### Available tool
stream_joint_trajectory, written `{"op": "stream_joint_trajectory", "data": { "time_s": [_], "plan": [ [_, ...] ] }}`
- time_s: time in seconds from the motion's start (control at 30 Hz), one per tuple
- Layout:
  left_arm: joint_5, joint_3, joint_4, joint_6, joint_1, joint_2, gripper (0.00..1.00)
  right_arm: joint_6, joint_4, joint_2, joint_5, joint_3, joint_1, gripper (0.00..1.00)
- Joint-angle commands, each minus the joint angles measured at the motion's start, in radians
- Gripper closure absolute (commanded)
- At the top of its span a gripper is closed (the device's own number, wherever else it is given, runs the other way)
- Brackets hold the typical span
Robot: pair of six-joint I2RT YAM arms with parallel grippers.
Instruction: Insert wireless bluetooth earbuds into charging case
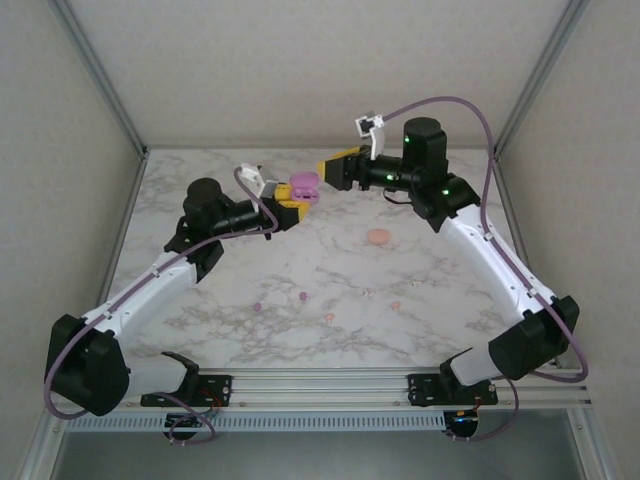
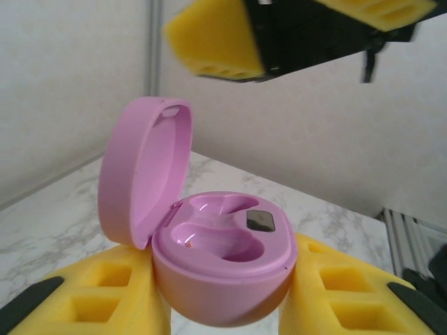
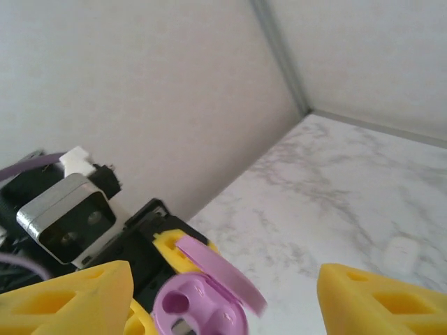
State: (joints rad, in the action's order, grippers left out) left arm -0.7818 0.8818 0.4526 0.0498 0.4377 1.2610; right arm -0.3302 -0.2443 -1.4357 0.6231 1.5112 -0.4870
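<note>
An open purple charging case is held off the table with my left gripper shut on its base. Its lid stands up and both sockets are empty. From above, the case sits at the left gripper, near the back of the table. My right gripper hangs open just right of the case, nothing between its fingers. The case lies just beyond its jaws. Tiny earbuds lie loose on the marble: purple ones, pink-orange ones, a whitish one.
An orange case lies shut on the marble table right of centre. A whitish rounded object rests on the marble in the right wrist view. Walls and metal frame posts close the back and both sides.
</note>
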Motion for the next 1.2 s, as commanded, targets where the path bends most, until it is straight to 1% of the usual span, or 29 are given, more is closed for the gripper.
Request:
{"op": "stream_joint_trajectory", "data": {
  "time_s": [0.0,0.07,0.1,0.13,0.2,0.3,0.33,0.4,0.5,0.63,0.8,1.03,1.1,1.17],
  "plan": [
    [0.118,-0.045,0.162,0.091,-0.030,-0.041,0.75,-0.072,-0.154,0.068,-0.262,-0.008,0.024,0.40],
    [0.152,-0.056,0.154,0.091,-0.039,-0.069,0.75,-0.087,-0.226,0.079,-0.365,-0.044,0.033,0.47],
    [0.176,-0.063,0.149,0.088,-0.040,-0.086,0.75,-0.104,-0.267,0.077,-0.405,-0.063,0.035,0.51],
    [0.197,-0.071,0.145,0.083,-0.041,-0.104,0.75,-0.114,-0.308,0.069,-0.423,-0.081,0.036,0.52],
    [0.237,-0.083,0.131,0.081,-0.044,-0.139,0.75,-0.130,-0.342,0.034,-0.370,-0.124,0.036,0.53],
    [0.267,-0.091,0.112,0.081,-0.044,-0.182,0.75,-0.192,-0.346,-0.055,-0.254,-0.189,0.019,0.60],
    [0.274,-0.093,0.104,0.083,-0.044,-0.197,0.75,-0.203,-0.348,-0.094,-0.238,-0.203,0.000,0.61],
    [0.296,-0.099,0.100,0.087,-0.044,-0.224,0.75,-0.204,-0.359,-0.161,-0.245,-0.214,-0.052,0.61],
    [0.329,-0.095,0.068,0.076,-0.044,-0.271,0.74,-0.189,-0.401,-0.278,-0.270,-0.186,-0.127,0.60],
    [0.335,-0.074,0.009,0.050,-0.042,-0.316,0.74,-0.216,-0.406,-0.407,-0.294,-0.139,-0.224,0.62],
    [0.352,-0.065,-0.030,0.027,-0.042,-0.367,0.73,-0.222,-0.520,-0.540,-0.398,-0.011,-0.341,0.63],
    [0.358,-0.063,-0.048,0.016,-0.040,-0.386,0.73,-0.233,-0.653,-0.650,-0.524,0.118,-0.428,0.64],
    [0.358,-0.060,-0.049,0.013,-0.041,-0.386,0.73,-0.234,-0.667,-0.663,-0.528,0.134,-0.439,0.66],
    [0.360,-0.059,-0.048,0.012,-0.040,-0.385,0.73,-0.239,-0.675,-0.675,-0.533,0.148,-0.450,0.67]
  ]
}}
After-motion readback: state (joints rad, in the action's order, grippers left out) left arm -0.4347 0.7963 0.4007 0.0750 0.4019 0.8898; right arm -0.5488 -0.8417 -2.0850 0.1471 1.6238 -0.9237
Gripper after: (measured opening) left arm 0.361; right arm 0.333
